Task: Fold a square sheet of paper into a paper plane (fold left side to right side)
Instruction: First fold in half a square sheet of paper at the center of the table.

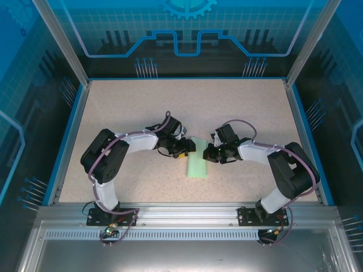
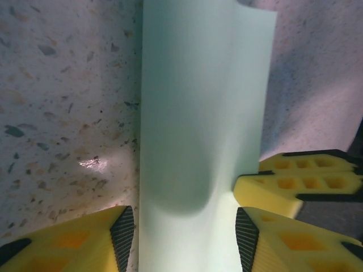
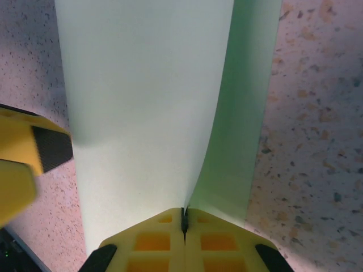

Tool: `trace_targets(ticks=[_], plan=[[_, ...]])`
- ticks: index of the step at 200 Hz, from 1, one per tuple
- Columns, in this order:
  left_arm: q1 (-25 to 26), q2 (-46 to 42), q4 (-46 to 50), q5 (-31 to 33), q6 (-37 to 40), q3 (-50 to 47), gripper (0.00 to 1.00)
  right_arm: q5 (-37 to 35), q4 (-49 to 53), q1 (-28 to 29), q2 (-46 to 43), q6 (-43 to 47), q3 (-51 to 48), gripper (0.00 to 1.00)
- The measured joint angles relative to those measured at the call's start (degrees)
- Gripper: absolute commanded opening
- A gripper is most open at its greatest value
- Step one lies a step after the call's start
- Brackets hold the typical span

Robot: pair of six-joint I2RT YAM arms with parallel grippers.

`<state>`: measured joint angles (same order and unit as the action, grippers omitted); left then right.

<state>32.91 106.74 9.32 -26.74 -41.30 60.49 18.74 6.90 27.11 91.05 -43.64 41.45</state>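
right gripper (image 3: 184, 220) clamped on the sheet: first fold laid over, crease not set

right jaws are fully closed, pad to pad, with the free edge of the square sheet of paper (image 3: 147, 102) nipped between them. i read the sheet as doubled: a pale upper layer rises to the pinch, and a darker green layer lies under it on the table (image 3: 317, 113). left gripper (image 2: 184, 229) stands part open, one finger on either side of the strip. i cannot tell whether its pads touch the paper's edges. in the top view the sheet is a narrow strip at table centre, running away from the arm bases, between the two grippers.

done, in my judgement: left half carried over onto the right half.

left to do: the upper layer bows upward, so the edges need aligning, the flap needs releasing and the fold line needs pressing flat. no nose folds or wings are visible; all later folds remain.
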Motion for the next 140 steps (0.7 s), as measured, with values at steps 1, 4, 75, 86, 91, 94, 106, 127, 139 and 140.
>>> trace_targets(ticks=[1,4,75,86,91,94,106,127,139,140], plan=[[0.02,0.04,0.09,0.00,0.00,0.04,0.51,-0.02,0.02,0.00,0.00,0.00,0.02,0.05],[0.13,0.22,0.35,0.13,0.13,0.22,0.51,-0.09,0.02,0.00,0.00,0.00,0.02,0.05],[1.44,3.17,4.81,3.15,1.40,3.30,0.40,-1.99,2.71,0.02,-0.72,2.08,0.76,0.29],[1.51,3.30,5.29,3.41,1.42,3.67,0.41,-3.28,4.22,0.00,-1.79,2.49,0.85,0.36],[1.57,3.41,5.49,3.43,1.44,3.82,0.41,-3.91,5.05,0.00,-2.49,2.80,0.94,0.38],[1.57,3.50,5.57,3.56,1.44,3.91,0.41,-4.39,5.51,0.00,-2.93,3.26,1.01,0.40],[1.62,3.58,5.86,3.63,1.46,4.07,0.41,-6.25,7.19,-0.07,-4.94,3.74,1.09,0.43],[1.77,3.80,6.60,3.98,1.90,4.63,0.42,-9.73,9.99,-0.22,-8.76,4.72,1.18,0.44],[1.88,3.87,7.04,4.11,2.40,4.94,0.42,-11.30,11.28,-0.50,-10.88,4.94,1.18,0.45],[1.88,3.89,7.13,4.17,2.47,4.96,0.42,-11.41,11.37,-0.52,-11.02,4.94,1.18,0.45]])
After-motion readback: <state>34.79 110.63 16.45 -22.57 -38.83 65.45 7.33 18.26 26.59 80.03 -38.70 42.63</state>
